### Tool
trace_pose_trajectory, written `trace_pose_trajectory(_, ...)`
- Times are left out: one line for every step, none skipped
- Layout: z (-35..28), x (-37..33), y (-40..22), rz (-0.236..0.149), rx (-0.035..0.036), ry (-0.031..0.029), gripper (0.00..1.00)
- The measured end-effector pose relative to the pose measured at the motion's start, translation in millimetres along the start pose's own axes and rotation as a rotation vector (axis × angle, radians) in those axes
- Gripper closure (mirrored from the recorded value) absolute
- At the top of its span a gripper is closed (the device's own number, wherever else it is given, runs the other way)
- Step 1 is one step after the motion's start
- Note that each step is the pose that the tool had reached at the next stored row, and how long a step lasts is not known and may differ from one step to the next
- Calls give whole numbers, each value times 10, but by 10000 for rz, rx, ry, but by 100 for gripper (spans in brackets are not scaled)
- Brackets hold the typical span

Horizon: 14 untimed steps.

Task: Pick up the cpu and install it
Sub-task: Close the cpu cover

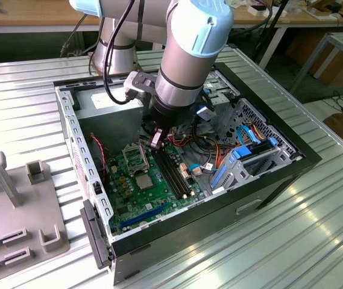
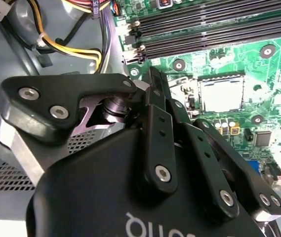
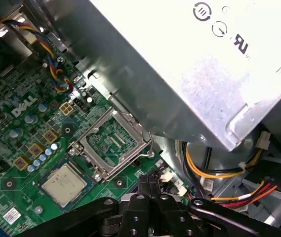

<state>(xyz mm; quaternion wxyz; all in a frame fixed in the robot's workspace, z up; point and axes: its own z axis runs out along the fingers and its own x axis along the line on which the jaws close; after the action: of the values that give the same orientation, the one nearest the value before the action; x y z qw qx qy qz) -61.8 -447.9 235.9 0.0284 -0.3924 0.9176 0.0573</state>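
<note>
My pincer, closed and empty, hangs over the board near the cpu, already placed in its socket.

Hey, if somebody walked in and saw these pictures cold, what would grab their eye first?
Most likely the big arm reaching down into the open computer case, its claw closed, empty and hovering over the green motherboard. Next, the silver-grey cpu lying flat on that board, right beside the open socket frame in the first wrist view. The bundles of coloured cables on the exterior view's right also stand out.
</note>
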Motion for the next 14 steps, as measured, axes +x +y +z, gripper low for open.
trace_pose_trajectory(16, -5, 2, -2, -7, -6, 89)
trace_pose_trajectory(24, -8, 4, -3, -9, -8, 89)
trace_pose_trajectory(30, -10, 5, -3, -9, -7, 89)
trace_pose_trajectory(38, -10, 6, -3, -15, -15, 89)
trace_pose_trajectory(53, -12, 8, -2, -20, -23, 89)
trace_pose_trajectory(66, -14, 10, -2, -28, -31, 89)
trace_pose_trajectory(74, -16, 12, -2, -40, -44, 89)
trace_pose_trajectory(82, -20, 15, -3, -62, -66, 89)
trace_pose_trajectory(86, -21, 17, -3, -86, -90, 89)
trace_pose_trajectory(94, -23, 20, 0, -134, -142, 89)
trace_pose_trajectory(99, -25, 22, 1, -171, -183, 89)
trace_pose_trajectory(105, -26, 23, 1, -217, -229, 89)
trace_pose_trajectory(111, -27, 23, 0, -245, -260, 89)
trace_pose_trajectory(122, -26, 22, 1, -275, -293, 89)
